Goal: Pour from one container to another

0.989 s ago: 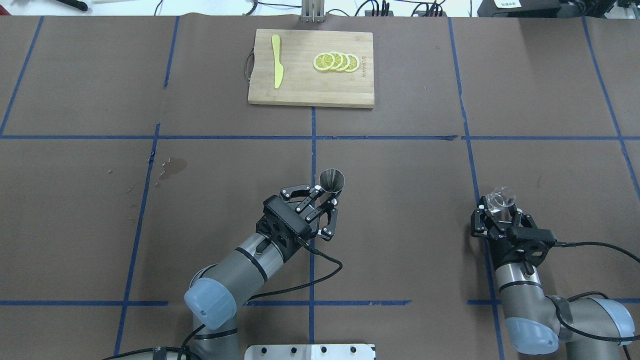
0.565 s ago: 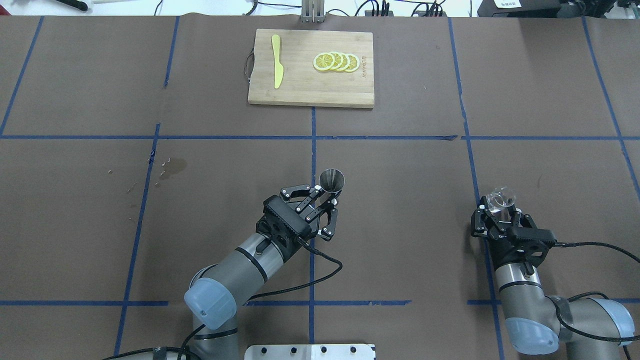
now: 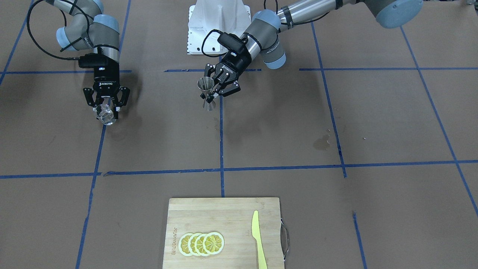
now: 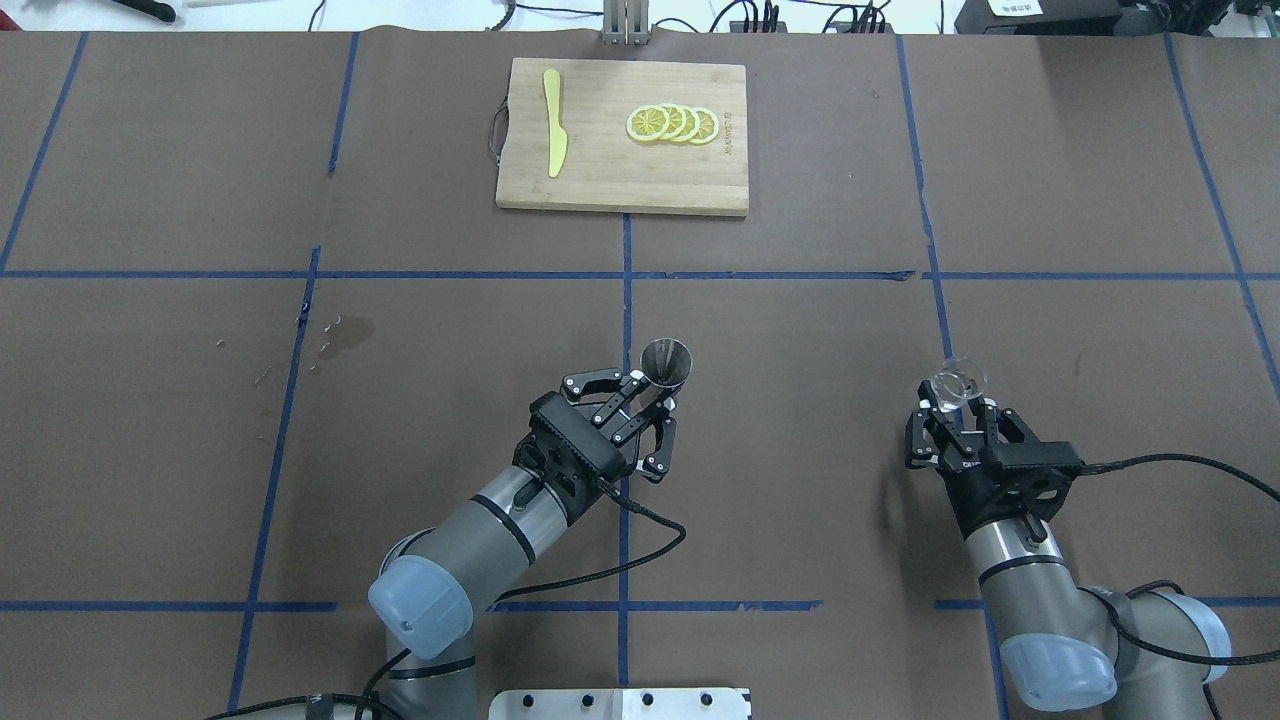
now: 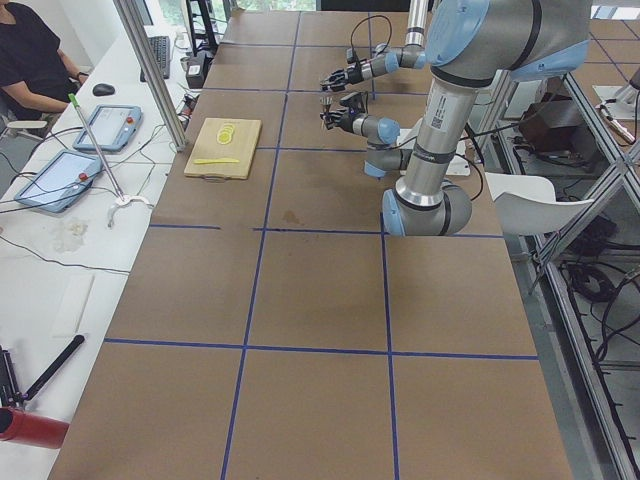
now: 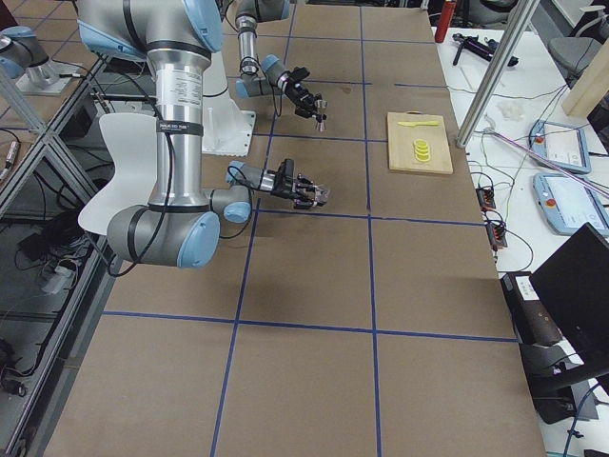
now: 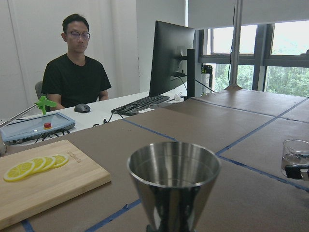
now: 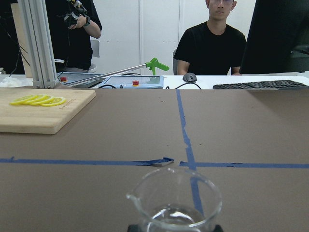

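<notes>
The steel hourglass jigger [image 4: 664, 360] stands upright near the table's middle, open mouth up. My left gripper [image 4: 645, 392] is shut on its narrow waist; the same grasp shows from the front on the jigger [image 3: 207, 92]. Its rim shows large in the left wrist view [image 7: 174, 166]. The clear glass measuring cup [image 4: 957, 380] is off to the right, with my right gripper [image 4: 958, 405] shut on it. The cup [image 8: 175, 203] sits upright with a little clear liquid in its bottom. From the front the cup [image 3: 105, 115] hangs below the right gripper [image 3: 106, 107], well apart from the jigger.
A wooden cutting board [image 4: 600, 180] lies at the far middle edge with lemon slices [image 4: 672, 124] and a yellow knife [image 4: 554, 135]. A wet stain [image 4: 350, 335] marks the brown paper on the left. Operators sit beyond the far edge.
My right arm has carried the glass cup to the left and a little forward, toward the jigger. The left arm and jigger have stayed still.
</notes>
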### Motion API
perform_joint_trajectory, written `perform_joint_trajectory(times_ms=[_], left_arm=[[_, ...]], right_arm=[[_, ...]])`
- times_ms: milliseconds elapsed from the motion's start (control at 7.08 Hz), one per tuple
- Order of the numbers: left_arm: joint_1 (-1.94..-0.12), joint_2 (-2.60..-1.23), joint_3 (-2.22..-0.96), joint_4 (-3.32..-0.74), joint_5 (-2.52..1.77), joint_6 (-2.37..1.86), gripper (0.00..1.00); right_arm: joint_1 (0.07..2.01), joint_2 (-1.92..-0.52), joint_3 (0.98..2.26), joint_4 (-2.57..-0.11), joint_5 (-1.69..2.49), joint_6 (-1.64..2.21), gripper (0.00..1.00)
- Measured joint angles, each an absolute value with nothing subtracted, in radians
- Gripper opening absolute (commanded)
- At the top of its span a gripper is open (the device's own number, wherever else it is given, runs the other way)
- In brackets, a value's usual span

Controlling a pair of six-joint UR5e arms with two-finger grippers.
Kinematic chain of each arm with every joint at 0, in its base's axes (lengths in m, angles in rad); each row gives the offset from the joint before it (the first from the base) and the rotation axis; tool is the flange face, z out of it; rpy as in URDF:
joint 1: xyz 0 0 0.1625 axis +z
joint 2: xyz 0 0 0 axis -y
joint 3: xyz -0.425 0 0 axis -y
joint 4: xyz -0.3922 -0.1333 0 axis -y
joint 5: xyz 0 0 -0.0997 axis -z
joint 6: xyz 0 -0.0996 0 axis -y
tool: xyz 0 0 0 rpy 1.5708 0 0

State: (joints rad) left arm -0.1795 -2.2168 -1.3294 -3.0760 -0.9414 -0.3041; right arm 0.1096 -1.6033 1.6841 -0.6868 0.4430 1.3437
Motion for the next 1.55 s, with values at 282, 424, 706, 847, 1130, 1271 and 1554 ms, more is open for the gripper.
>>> perform_joint_trajectory(times_ms=[282, 424, 706, 847, 1130, 1271, 1554], left_arm=[[-0.179, -2.217, -1.331, -3.078, -0.942, -0.292, 0.0], [-0.178, -2.217, -1.331, -3.078, -0.942, -0.29, 0.0], [-0.177, -2.217, -1.333, -3.079, -0.942, -0.291, 0.0], [-0.176, -2.217, -1.333, -3.079, -0.942, -0.291, 0.0], [-0.175, -2.217, -1.331, -3.08, -0.942, -0.291, 0.0], [-0.175, -2.217, -1.331, -3.08, -0.942, -0.291, 0.0], [-0.175, -2.217, -1.33, -3.08, -0.942, -0.291, 0.0]], right_arm=[[0.11, -1.573, 1.784, -0.68, 0.451, 1.194, 0.0], [0.109, -1.568, 1.869, -0.684, 0.461, 1.133, 0.0], [0.108, -1.559, 1.978, -0.697, 0.474, 1.033, 0.0], [0.108, -1.532, 2.001, -0.729, 0.476, 0.99, 0.0], [0.105, -1.384, 2.019, -0.915, 0.485, 0.96, 0.0], [0.106, -1.309, 2.031, -1.021, 0.502, 0.957, 0.0], [0.109, -1.257, 2.048, -1.135, 0.517, 0.954, 0.0]])
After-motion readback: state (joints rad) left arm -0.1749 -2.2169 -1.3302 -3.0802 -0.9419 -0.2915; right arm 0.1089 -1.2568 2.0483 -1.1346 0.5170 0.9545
